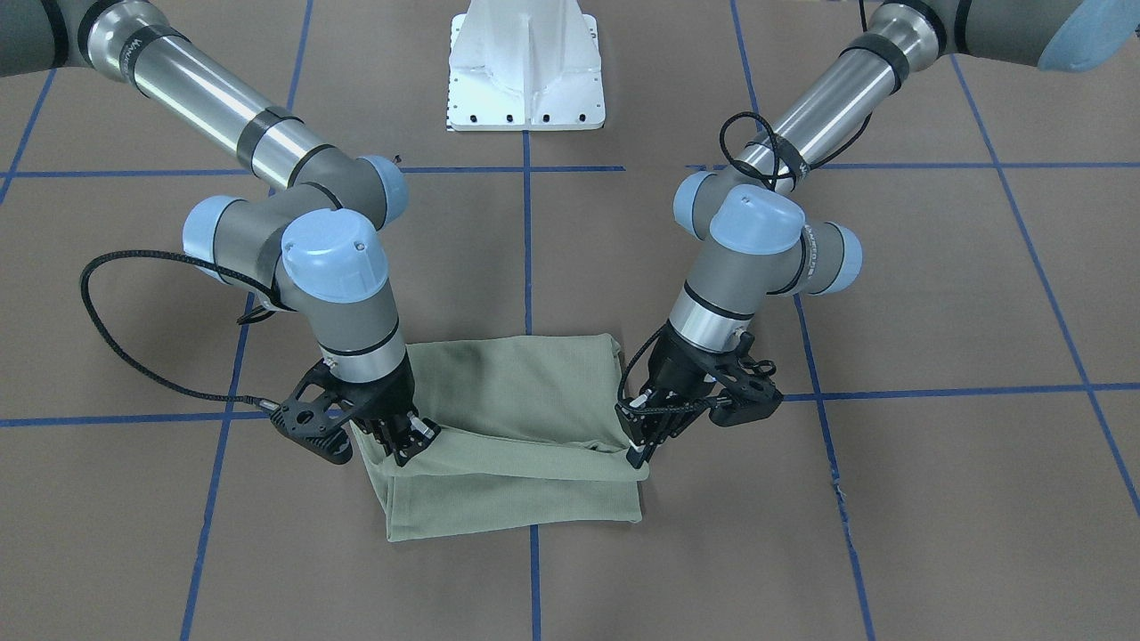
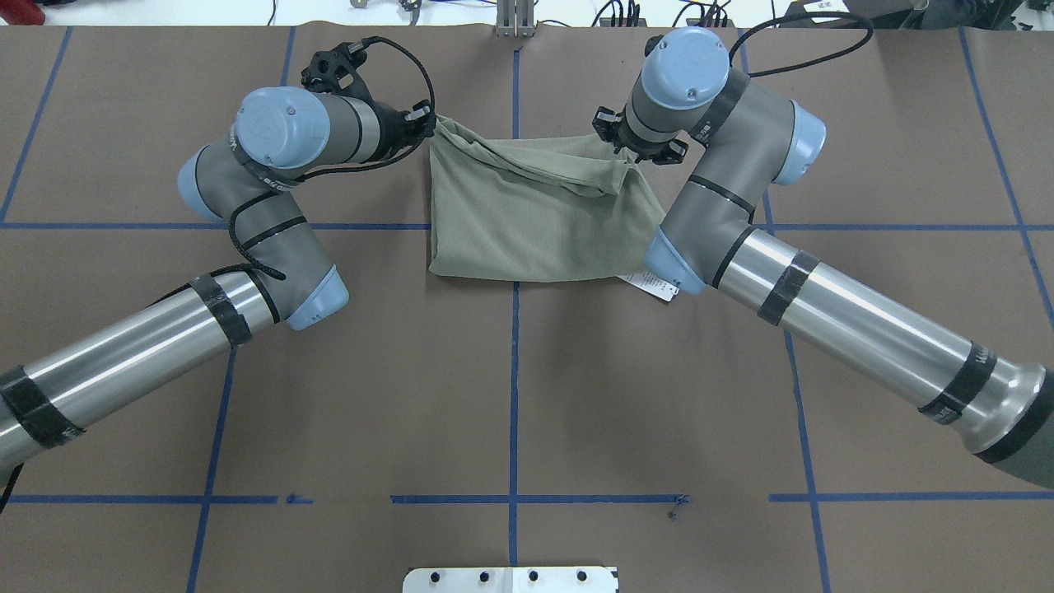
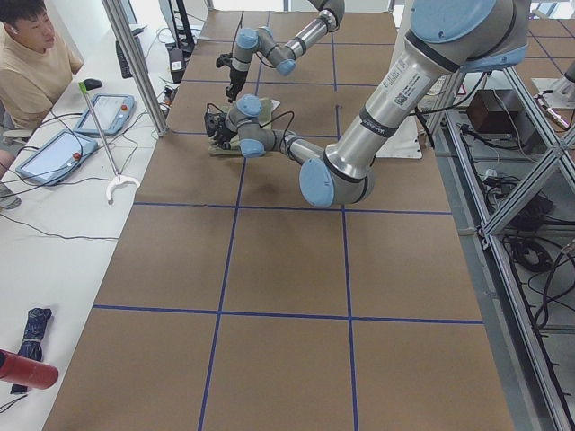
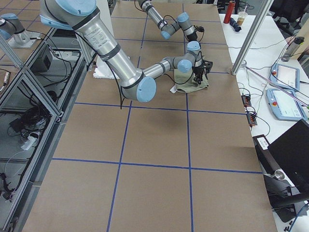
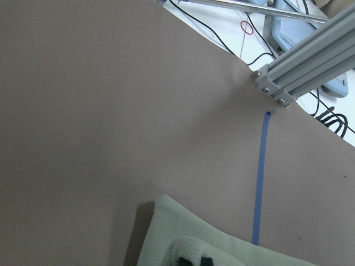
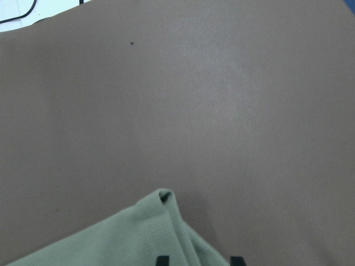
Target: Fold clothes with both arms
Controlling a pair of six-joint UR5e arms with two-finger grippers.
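Observation:
The sage-green shirt (image 1: 521, 392) lies folded into a rough rectangle on the brown table, seen from above as shirt (image 2: 527, 222). My left gripper (image 1: 638, 450) is shut on the top layer's far corner, at left gripper (image 2: 428, 125) in the overhead view. On the opposite far corner my right gripper (image 1: 408, 438) is partly open at the cloth, at right gripper (image 2: 630, 156) from above. The held edge is raised slightly and sags between the two grippers. A white tag (image 2: 655, 285) peeks out under the right arm. Both wrist views show green cloth (image 5: 222, 246) (image 6: 127, 238) at the bottom edge.
The white metal base (image 1: 525, 67) stands at the robot's side of the table. Blue tape lines (image 2: 515, 395) grid the brown surface. A seated person (image 3: 31, 67) with tablets (image 3: 49, 154) is beside the table, behind an aluminium post (image 3: 135, 67).

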